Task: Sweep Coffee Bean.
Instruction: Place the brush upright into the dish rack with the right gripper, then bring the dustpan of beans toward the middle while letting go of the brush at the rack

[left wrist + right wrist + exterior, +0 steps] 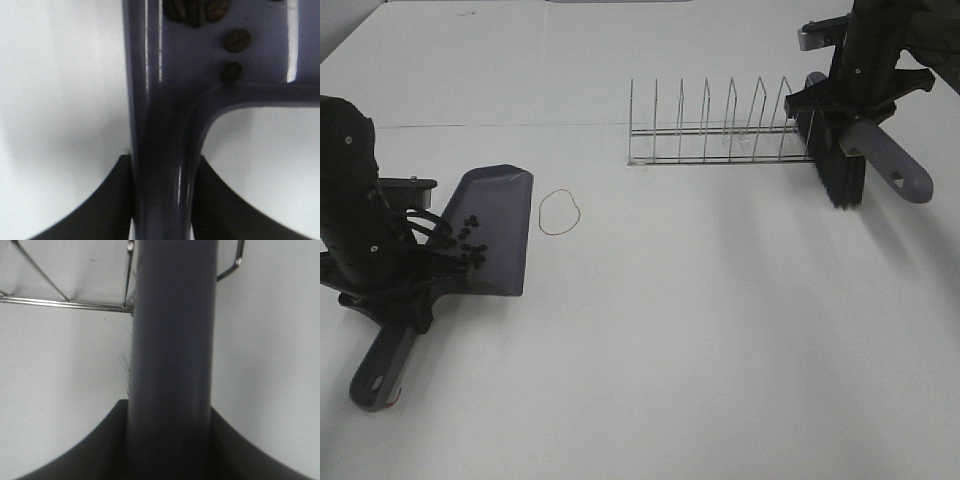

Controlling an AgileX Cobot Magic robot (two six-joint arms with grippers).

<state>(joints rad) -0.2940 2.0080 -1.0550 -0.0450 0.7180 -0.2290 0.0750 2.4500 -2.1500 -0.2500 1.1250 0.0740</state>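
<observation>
A grey-purple dustpan [502, 205] lies flat on the white table at the left. The coffee bean cluster [470, 240] sits inside the pan near its back wall; several beans [237, 41] show close up in the left wrist view. My left gripper [408, 298] is shut on the dustpan handle [162, 150], its fingers [112, 205] pressed against both sides. At the far right my right gripper [855, 118] is shut on a brush's grey handle [172, 340]. The brush [844, 178] hangs with its dark bristles down at the table.
A wire dish rack [720, 130] stands at the back, its right end right beside the brush; its wires [60, 302] show in the right wrist view. A thin red rubber band [560, 212] lies just right of the dustpan's lip.
</observation>
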